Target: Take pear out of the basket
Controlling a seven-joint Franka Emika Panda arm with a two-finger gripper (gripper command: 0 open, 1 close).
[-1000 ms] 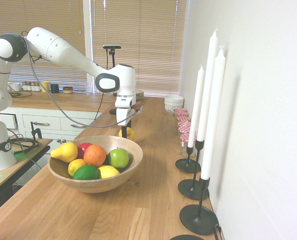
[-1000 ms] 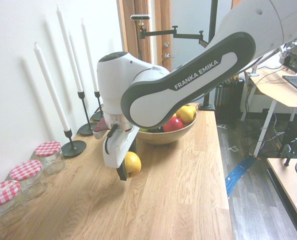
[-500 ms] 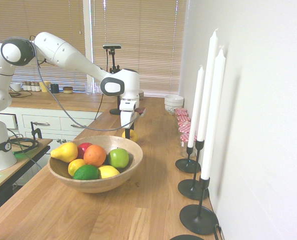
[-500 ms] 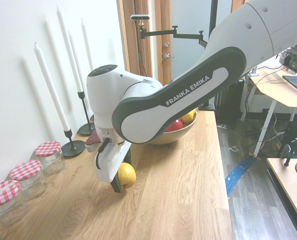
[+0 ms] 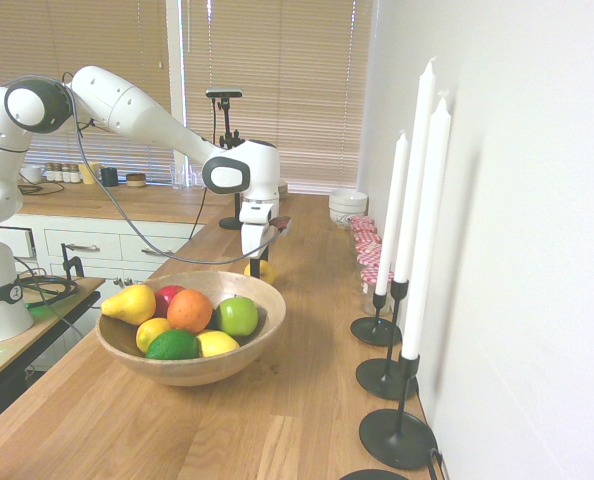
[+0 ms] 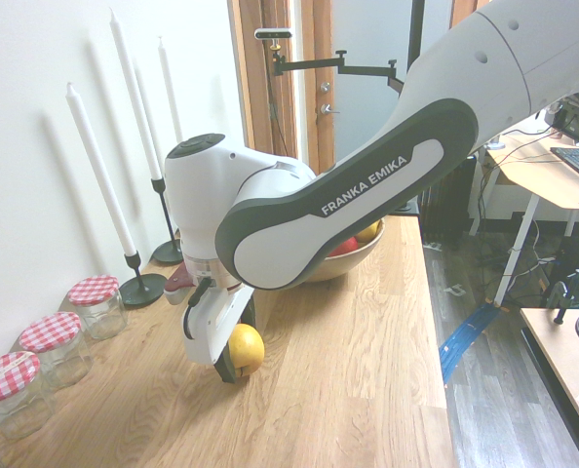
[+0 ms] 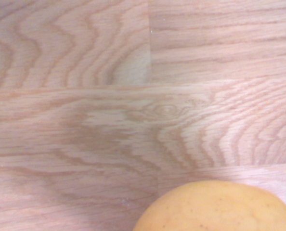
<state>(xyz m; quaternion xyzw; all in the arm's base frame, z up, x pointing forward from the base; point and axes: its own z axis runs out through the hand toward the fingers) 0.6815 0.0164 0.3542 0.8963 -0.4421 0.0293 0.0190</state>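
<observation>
In the first exterior view, from left to right, the wooden basket (image 5: 202, 373) stands on the counter (image 5: 307, 400) with other fruits inside. Behind it, outside, the yellow pear (image 6: 249, 348) is between the two fingers of the gripper (image 6: 238, 349), which are closed on its sides, apart by its width. Further right are the white candles (image 5: 426, 220).
</observation>
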